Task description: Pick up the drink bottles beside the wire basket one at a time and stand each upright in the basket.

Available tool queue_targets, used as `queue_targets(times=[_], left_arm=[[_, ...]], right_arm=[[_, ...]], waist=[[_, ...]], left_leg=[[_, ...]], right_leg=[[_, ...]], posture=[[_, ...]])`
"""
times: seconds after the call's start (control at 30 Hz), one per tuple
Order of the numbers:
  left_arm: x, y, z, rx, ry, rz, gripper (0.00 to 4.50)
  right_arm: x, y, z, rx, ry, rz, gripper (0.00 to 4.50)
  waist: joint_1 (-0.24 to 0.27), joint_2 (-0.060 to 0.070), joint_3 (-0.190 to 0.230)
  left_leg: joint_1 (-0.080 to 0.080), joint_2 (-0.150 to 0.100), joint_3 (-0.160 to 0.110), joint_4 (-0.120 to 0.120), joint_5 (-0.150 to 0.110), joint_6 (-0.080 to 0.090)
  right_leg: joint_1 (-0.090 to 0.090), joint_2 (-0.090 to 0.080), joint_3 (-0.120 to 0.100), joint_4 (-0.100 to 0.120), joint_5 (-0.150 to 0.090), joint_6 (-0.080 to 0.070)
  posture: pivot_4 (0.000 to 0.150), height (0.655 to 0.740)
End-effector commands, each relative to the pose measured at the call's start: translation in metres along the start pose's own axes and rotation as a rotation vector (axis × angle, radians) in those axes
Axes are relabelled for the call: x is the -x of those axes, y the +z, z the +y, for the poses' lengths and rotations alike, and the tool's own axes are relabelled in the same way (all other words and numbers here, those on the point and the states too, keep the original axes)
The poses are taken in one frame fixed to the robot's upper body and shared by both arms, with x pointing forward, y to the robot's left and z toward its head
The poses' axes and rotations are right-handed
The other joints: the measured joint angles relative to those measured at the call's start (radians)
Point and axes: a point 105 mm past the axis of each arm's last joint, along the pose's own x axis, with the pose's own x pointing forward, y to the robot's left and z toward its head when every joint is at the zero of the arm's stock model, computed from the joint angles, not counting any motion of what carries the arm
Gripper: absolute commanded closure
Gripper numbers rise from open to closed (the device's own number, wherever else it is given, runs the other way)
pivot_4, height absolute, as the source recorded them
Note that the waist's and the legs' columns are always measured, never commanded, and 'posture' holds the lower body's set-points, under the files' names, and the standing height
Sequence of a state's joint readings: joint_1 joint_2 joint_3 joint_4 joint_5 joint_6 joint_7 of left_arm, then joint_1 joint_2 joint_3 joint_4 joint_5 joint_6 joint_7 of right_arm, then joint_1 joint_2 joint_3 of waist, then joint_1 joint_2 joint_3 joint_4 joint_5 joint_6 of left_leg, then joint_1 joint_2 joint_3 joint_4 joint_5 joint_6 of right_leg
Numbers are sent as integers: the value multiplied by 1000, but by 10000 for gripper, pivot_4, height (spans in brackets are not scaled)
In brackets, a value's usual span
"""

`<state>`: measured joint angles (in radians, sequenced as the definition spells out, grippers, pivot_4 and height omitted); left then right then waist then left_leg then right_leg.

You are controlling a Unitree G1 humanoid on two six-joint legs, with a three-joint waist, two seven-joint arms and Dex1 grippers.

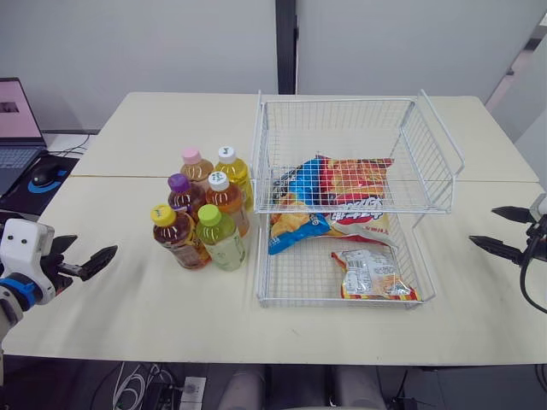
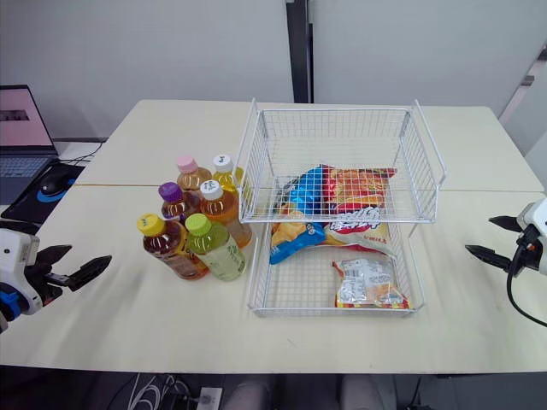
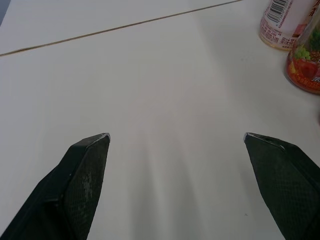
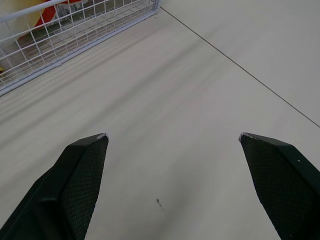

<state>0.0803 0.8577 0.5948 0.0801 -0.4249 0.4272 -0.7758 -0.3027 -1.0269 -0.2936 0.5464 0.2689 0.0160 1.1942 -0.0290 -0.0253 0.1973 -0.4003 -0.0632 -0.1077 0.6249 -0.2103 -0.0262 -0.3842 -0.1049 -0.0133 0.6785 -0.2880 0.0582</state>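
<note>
The six capped plastic drink bottles stand upright in a tight cluster on the pale bench, just beside the left wall of the white wire basket. None is in the basket yet. On the basket's floor lie a blue, red and orange crisp bag and a small clear snack packet. Assessment: the task is at its first step, the approach to a first bottle. The left tool hovers at the bench's left edge, well apart from the cluster, with its fingers spread wide and nothing between them. The right tool hovers beyond the basket's right side, equally wide and empty. The left tool is on the bottles' side, so the next move probably falls to it. It would reach for an outer bottle, such as the yellow-capped brown tea bottle, and close on the body without toppling the neighbours pressed against it. The bottle then has to clear the basket wall and find floor space free of the bags. The head views supply the whole layout, including a laptop at the far left. The left wrist view adds the labelled bases of two bottles ahead of the fingers, and the right wrist view adds the basket's lower corner across bare bench.
</note>
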Motion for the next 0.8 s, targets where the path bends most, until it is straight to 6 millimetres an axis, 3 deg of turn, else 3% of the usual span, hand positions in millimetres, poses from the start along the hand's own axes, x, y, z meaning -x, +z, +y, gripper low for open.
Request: queue_targets(times=[0.03, 0.2, 0.37, 0.5, 0.8], left_arm=[[2, 13, -5, -35, -35, -25, 458], [5, 19, -13, -12, -124, -48, 458], [5, 30, -5, 6, -108, -106, 458], [6, 29, -7, 78, -140, -88, 458], [9, 30, -7, 34, -153, -81, 458]], right_arm=[[10, 14, -14, 38, -67, -27, 0], [12, 13, -21, 57, -111, -22, 0], [15, 7, -23, 88, -135, 24, 0], [18, 5, -24, 72, -141, 29, 0], [11, 12, -25, 42, -141, -8, 0]], waist=[[0, 0, 0], [0, 0, 0], [0, 0, 0], [-1, 0, 0], [-1, 0, 0]], left_leg=[[0, 0, 0, 0, 0, 0], [0, 1, 2, 0, 0, 0], [0, 1, 2, 0, 0, 0], [0, 1, 3, 0, -1, 0], [0, 2, 4, 0, -1, 0]], right_leg=[[0, 0, 0, 0, 0, 0], [-1, 1, 0, 0, 1, 0], [-1, 2, 0, 0, 1, 0], [-1, 3, 1, 0, 1, 0], [-2, 4, 2, 0, 1, -1]], posture=[[1500, 7400], [1500, 7400], [1500, 7400], [1500, 7400], [1500, 7400]])
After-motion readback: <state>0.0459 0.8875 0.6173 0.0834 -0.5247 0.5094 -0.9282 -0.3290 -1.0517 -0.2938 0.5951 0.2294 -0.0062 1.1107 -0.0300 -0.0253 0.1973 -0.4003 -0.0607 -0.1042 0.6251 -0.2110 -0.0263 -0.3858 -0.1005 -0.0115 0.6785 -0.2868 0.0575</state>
